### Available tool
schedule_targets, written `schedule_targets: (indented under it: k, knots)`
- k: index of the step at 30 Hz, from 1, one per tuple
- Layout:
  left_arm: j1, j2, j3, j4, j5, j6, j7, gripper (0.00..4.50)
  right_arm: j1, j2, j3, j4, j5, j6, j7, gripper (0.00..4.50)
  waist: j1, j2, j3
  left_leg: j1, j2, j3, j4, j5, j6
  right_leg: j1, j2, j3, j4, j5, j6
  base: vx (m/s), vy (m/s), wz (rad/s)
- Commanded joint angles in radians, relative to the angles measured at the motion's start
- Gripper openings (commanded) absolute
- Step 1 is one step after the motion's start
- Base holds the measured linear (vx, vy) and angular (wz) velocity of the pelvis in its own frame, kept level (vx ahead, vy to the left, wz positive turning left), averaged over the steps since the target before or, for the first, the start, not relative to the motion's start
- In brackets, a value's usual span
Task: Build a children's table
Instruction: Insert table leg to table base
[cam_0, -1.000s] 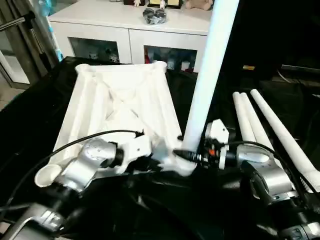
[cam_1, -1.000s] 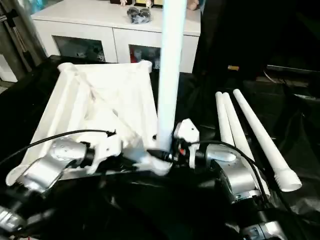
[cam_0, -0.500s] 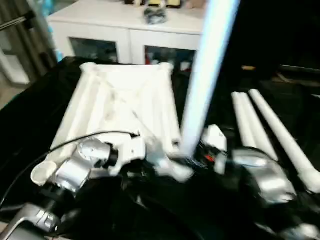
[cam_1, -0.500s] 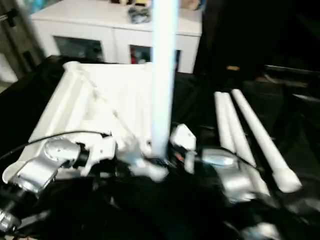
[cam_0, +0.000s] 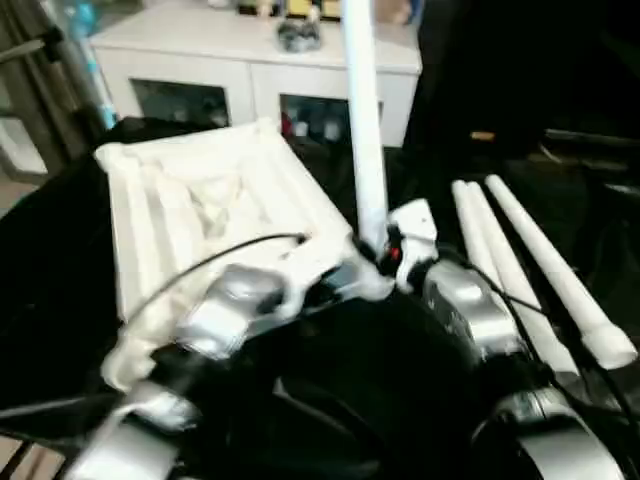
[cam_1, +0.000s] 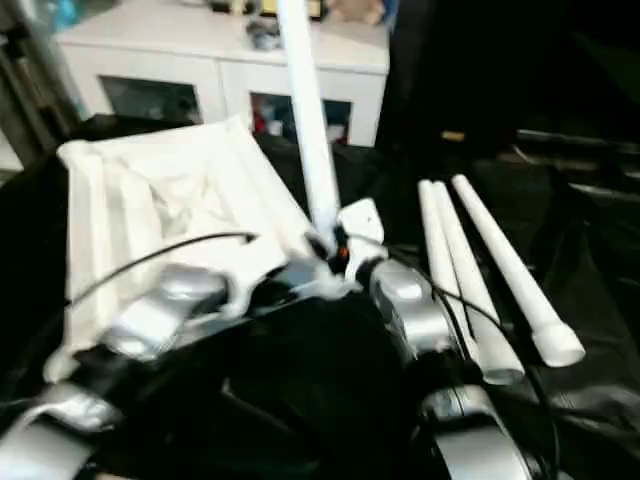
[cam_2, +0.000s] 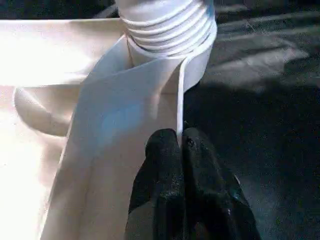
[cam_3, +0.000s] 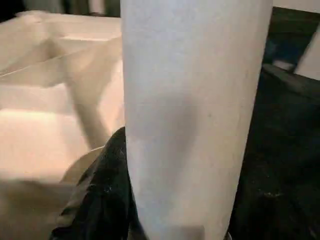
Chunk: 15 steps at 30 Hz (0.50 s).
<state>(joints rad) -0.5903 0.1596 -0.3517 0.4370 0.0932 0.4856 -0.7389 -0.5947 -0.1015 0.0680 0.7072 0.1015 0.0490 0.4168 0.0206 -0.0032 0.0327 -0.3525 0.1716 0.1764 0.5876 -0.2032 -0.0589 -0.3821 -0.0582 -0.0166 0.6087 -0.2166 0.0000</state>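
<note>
The white tabletop (cam_0: 190, 190) lies underside up on the black cloth, turned at an angle. One white leg (cam_0: 362, 120) stands nearly upright at its near right corner, tilting slightly left at the top. In the left wrist view the leg's threaded end (cam_2: 167, 22) sits in the corner socket (cam_2: 197, 62). My right gripper (cam_0: 374, 248) is shut on the leg low down; a black finger (cam_3: 107, 200) shows beside the leg (cam_3: 195, 115). My left gripper (cam_2: 180, 145) is shut on the tabletop's thin edge just below that socket.
Three loose white legs (cam_0: 520, 260) lie side by side on the black cloth at the right. A white cabinet (cam_0: 250, 60) with glass doors stands behind the tabletop, small items on top. A dark stand (cam_0: 35, 45) shows at the far left.
The leg, leaning right before, now tilts slightly left. The tabletop has turned, its far corners swinging left. Both arms moved with them, and the camera shifted too.
</note>
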Motion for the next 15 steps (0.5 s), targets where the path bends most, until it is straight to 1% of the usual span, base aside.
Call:
schedule_targets:
  k: [1,2,3,4,5,6,7,8,10,11,12,13,14,15]
  knots:
    - [-0.043,-0.040,-0.006,0.010,0.013,-0.007,0.079,0.00,0.050,0.081,0.072,0.071,-0.001,0.052,0.031,1.91,0.001,0.006,-0.031,0.003,0.052,-0.026,-0.087,-0.343,-0.012,0.012,-0.074,0.039,-0.100,-0.341,-0.183,0.000,0.000,0.00]
    - [-0.043,-0.042,-0.006,0.012,0.016,-0.004,0.084,0.00,0.050,0.083,0.070,0.069,-0.001,0.048,0.028,1.91,0.003,0.004,-0.032,0.003,0.052,-0.025,-0.087,-0.335,-0.006,0.014,-0.074,0.039,-0.099,-0.324,-0.188,0.000,0.000,0.00]
    - [-0.042,-0.043,-0.005,0.011,0.017,-0.002,0.085,0.00,0.051,0.084,0.068,0.068,-0.001,0.046,0.027,1.91,0.005,0.005,-0.032,0.003,0.052,-0.025,-0.087,-0.331,-0.004,0.015,-0.075,0.039,-0.097,-0.317,-0.190,0.000,0.000,0.00]
    - [-0.039,-0.034,-0.009,0.010,0.022,-0.026,0.080,0.00,0.056,0.086,0.061,0.055,0.006,0.040,0.030,1.91,0.007,0.005,-0.033,0.000,0.052,-0.024,-0.087,-0.318,-0.001,0.017,-0.075,0.039,-0.097,-0.301,-0.191,0.000,0.000,0.00]
    - [-0.038,-0.031,-0.012,0.009,0.029,-0.040,0.079,0.00,0.058,0.089,0.054,0.051,0.009,0.034,0.031,1.91,0.009,0.006,-0.033,0.001,0.053,-0.024,-0.088,-0.312,0.002,0.017,-0.075,0.040,-0.096,-0.289,-0.194,0.000,0.000,0.00]
    - [-0.031,-0.021,-0.018,0.000,0.035,-0.054,0.068,0.00,0.067,0.092,0.038,0.028,0.028,0.029,0.047,1.91,0.010,0.005,-0.033,0.001,0.054,-0.024,-0.089,-0.313,0.004,0.018,-0.075,0.040,-0.096,-0.286,-0.191,0.000,0.000,0.00]
    - [-0.031,-0.021,-0.018,0.000,0.035,-0.054,0.068,0.00,0.067,0.092,0.038,0.028,0.028,0.029,0.047,1.91,0.010,0.005,-0.033,0.000,0.054,-0.024,-0.088,-0.312,0.004,0.018,-0.075,0.040,-0.096,-0.288,-0.190,0.000,0.000,0.00]
    - [-0.011,0.003,-0.031,-0.026,0.037,-0.099,0.031,0.00,0.088,0.089,0.015,-0.025,0.060,0.022,0.079,1.91,0.011,0.006,-0.033,0.000,0.054,-0.025,-0.090,-0.315,0.008,0.019,-0.076,0.041,-0.098,-0.292,-0.184,0.000,0.000,0.00]
    - [0.007,0.019,-0.032,-0.051,0.031,-0.091,0.015,0.00,0.109,0.080,0.000,-0.076,0.089,0.026,0.108,1.91,0.010,0.006,-0.033,-0.002,0.057,-0.026,-0.092,-0.309,0.009,0.021,-0.076,0.040,-0.095,-0.276,-0.185,0.000,0.000,0.00]
    - [0.019,0.032,-0.033,-0.065,0.027,-0.104,0.000,0.00,0.126,0.069,-0.005,-0.108,0.104,0.024,0.128,1.91,0.009,0.009,-0.034,-0.003,0.057,-0.025,-0.091,-0.303,0.009,0.023,-0.075,0.040,-0.093,-0.261,-0.188,0.000,0.000,0.00]
    - [0.027,0.041,-0.035,-0.074,0.025,-0.118,-0.010,0.00,0.137,0.062,-0.007,-0.128,0.112,0.022,0.140,1.91,0.008,0.007,-0.035,-0.008,0.057,-0.026,-0.092,-0.289,0.016,0.026,-0.074,0.040,-0.091,-0.235,-0.188,0.000,0.000,0.00]
    - [0.037,0.054,-0.036,-0.084,0.025,-0.140,-0.021,0.00,0.153,0.052,-0.014,-0.153,0.129,0.029,0.161,1.91,0.005,0.009,-0.034,-0.012,0.055,-0.027,-0.093,-0.279,0.021,0.028,-0.074,0.037,-0.090,-0.234,-0.189,0.000,0.000,0.00]
    - [0.043,0.063,-0.037,-0.090,0.025,-0.154,-0.028,0.00,0.163,0.045,-0.020,-0.169,0.141,0.034,0.175,1.91,0.004,0.008,-0.037,-0.009,0.056,-0.025,-0.090,-0.274,0.026,0.027,-0.076,0.039,-0.092,-0.233,-0.190,0.000,0.000,0.00]
    - [0.051,0.072,-0.032,-0.095,0.021,-0.157,-0.033,0.00,0.180,0.034,-0.026,-0.191,0.151,0.037,0.194,1.91,0.004,0.009,-0.039,-0.008,0.057,-0.025,-0.088,-0.264,0.028,0.026,-0.076,0.040,-0.090,-0.216,-0.197,0.000,0.000,0.00]
